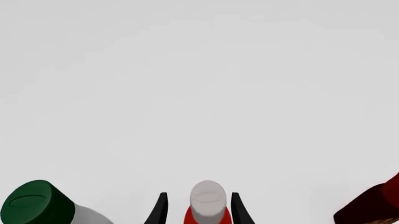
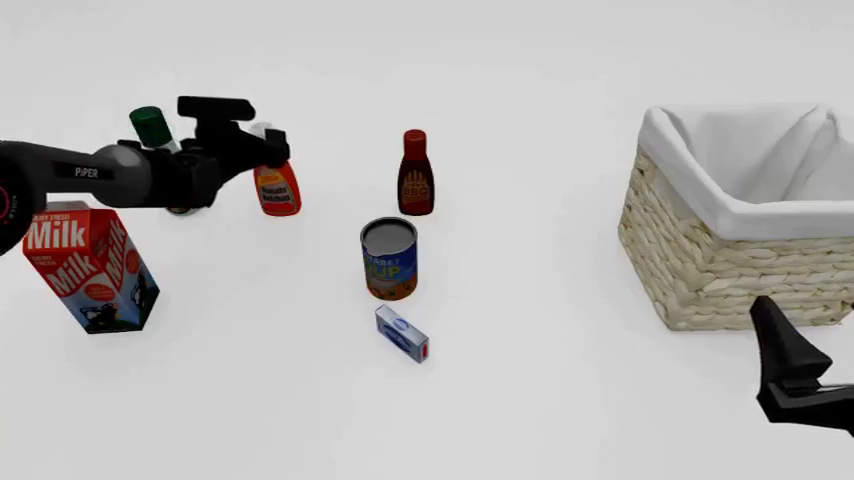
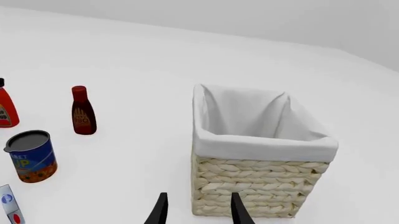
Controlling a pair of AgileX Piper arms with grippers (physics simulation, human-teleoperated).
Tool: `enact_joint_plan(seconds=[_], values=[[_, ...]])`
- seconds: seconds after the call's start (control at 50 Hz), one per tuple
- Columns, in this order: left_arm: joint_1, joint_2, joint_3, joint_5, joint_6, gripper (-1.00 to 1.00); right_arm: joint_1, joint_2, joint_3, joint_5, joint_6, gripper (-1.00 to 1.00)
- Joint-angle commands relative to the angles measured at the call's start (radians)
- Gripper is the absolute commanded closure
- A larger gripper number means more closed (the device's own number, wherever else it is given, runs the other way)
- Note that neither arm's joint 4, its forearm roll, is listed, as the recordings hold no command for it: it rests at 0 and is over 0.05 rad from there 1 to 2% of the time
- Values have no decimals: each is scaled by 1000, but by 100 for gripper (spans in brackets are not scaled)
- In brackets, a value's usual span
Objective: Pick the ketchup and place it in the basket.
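Smooth orange-red ketchup (image 2: 276, 190) with a pale rounded cap, stood upright on the far left of the table (image 2: 534, 400), well apart from the basket (image 2: 727, 270) at the right. Sat right between the left gripper's (image 1: 197, 210) thin black fingers (image 1: 160, 210), still open round the bottle near the cap, though couldn't tell if actually touching. Chunky straw weave on that square basket, soft white cloth folded over the rim. Nearby: a green-capped white bottle (image 2: 151, 127), dark red-brown bottle (image 2: 415, 175), shiny blue can (image 2: 390, 259), milk carton (image 2: 91, 265), small flat box (image 2: 402, 334). Plain matte white surface everywhere, no texture. Left arm (image 2: 94, 175) stretched level across from the left. Right gripper (image 3: 197, 210) hung near the basket's near side, fingers parted, holding nothing.
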Motion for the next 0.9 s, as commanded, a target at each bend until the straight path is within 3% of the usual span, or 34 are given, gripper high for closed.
enact_joint_plan(seconds=[0.02,0.18,0.2,0.72,0.9], values=[[2,24,-22,5,-5,-100,1,14,0,-10,1,-100],[3,29,-27,5,-7,-100,2,23,0,-17,2,-100],[3,29,-26,5,-7,100,2,22,0,-16,3,-100],[16,-97,3,34,20,100,3,-9,0,8,4,-100],[16,-184,59,32,16,100,2,-55,0,42,7,-100]])
